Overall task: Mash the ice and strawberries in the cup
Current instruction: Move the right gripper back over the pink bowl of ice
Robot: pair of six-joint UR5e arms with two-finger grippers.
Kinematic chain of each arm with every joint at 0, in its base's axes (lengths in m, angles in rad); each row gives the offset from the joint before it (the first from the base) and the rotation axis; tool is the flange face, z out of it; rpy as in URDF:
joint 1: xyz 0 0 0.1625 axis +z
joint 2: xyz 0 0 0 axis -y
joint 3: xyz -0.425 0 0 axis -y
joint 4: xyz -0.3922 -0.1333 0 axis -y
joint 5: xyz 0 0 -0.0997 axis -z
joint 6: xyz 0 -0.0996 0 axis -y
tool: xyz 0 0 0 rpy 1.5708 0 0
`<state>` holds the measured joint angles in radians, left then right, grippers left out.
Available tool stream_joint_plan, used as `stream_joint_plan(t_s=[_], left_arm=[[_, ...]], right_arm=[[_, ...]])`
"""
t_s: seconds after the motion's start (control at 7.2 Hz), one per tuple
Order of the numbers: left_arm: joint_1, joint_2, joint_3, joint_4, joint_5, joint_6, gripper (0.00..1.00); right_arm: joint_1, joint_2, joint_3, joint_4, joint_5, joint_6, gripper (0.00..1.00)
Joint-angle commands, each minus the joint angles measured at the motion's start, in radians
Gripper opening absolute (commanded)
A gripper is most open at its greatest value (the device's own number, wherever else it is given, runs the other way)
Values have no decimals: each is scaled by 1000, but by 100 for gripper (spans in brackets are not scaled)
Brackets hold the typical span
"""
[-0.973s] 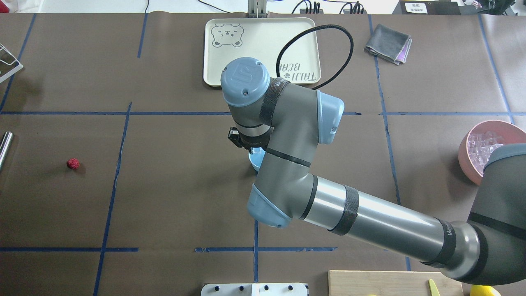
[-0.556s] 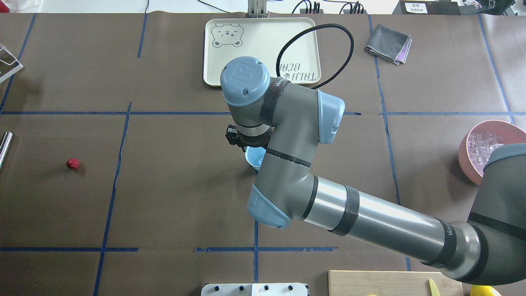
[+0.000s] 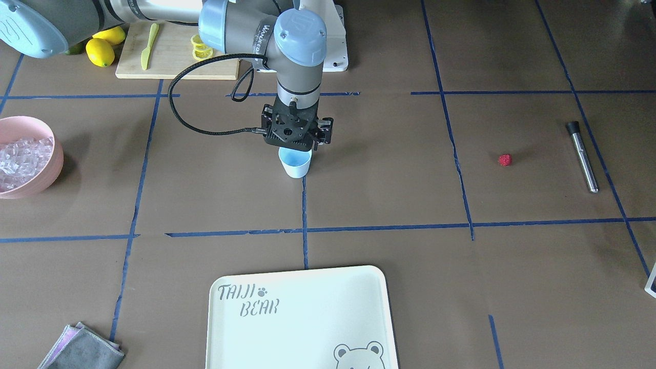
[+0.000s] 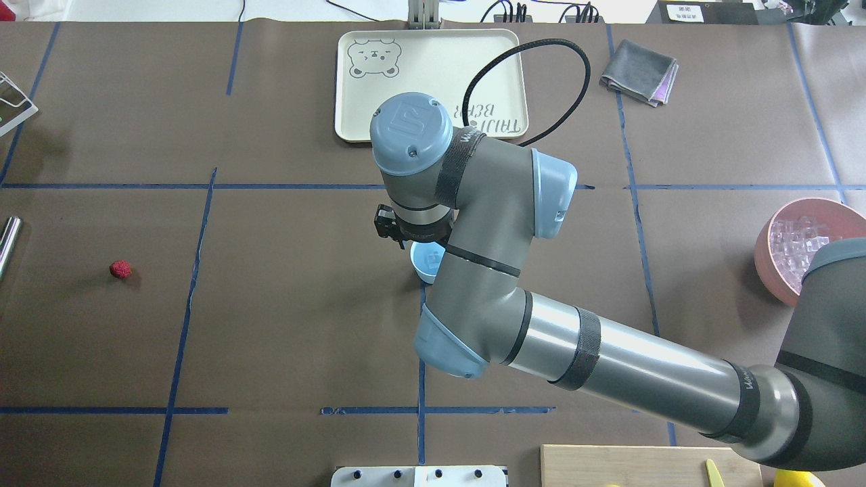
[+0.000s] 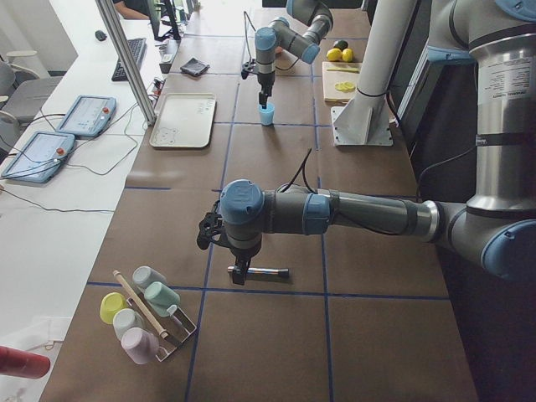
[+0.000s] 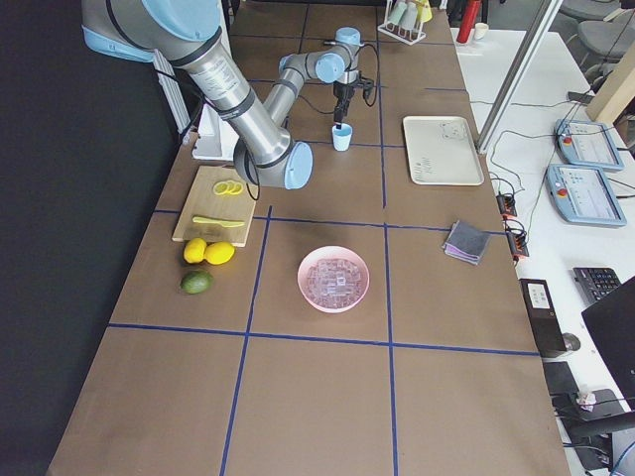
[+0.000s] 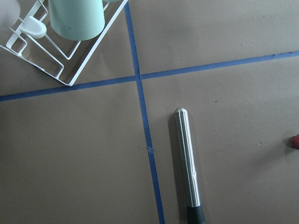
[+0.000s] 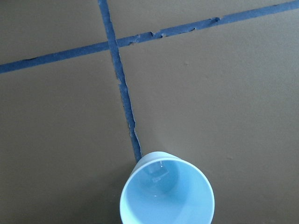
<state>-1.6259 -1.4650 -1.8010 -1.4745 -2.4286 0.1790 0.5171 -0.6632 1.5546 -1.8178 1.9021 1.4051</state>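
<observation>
Dial: centring on the cup (image 4: pixel 425 265), pointing 12 o'clock away from the robot.
Cup: standing mid-table on a tape line, holding one ice cube (image 8: pixel 159 173), sitting under the right gripper (image 3: pixel 296 147).
Tray (image 4: pixel 433 74): lying at 12 o'clock.
Cloth (image 4: pixel 639 72): lying between 1 and 2 o'clock.
Bowl (image 4: pixel 764 260): sitting at 3 o'clock, well apart, holding the ice (image 4: pixel 798 233).
Strawberry (image 4: pixel 120 269): lying at 9 o'clock, well apart.
Metal rod (image 4: pixel 8 245): lying at 9 o'clock, beyond the strawberry.
Cutting board (image 4: pixel 629 467): lying between 4 and 5 o'clock, at the near edge.
</observation>
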Motion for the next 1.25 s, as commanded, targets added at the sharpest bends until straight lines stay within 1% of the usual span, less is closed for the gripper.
stream_joint_plan(t_s=[0.0,0.14,0.28,0.56,0.69,0.83,0.97,1.11], left_arm=[[0,0,-11,-1,0,-16,100],[0,-2,-11,-1,0,-18,100],[1,-5,-11,-1,0,-18,100],[1,-9,-21,-1,-1,-44,100],[1,-9,-20,-1,-1,-44,100],[1,-11,-20,-1,0,-46,100],[1,-11,-21,-1,0,-46,100],[1,-9,-24,-1,0,-46,100]], right_arm=[[1,0,12,-6,2,2,100],[23,-15,43,-9,3,2,100],[73,-117,193,-20,11,-18,100],[192,-382,507,-20,15,-218,100],[271,-523,595,-8,64,-341,100],[356,-656,639,38,130,-473,100],[424,-788,647,140,182,-556,100],[472,-970,639,319,204,-637,100]])
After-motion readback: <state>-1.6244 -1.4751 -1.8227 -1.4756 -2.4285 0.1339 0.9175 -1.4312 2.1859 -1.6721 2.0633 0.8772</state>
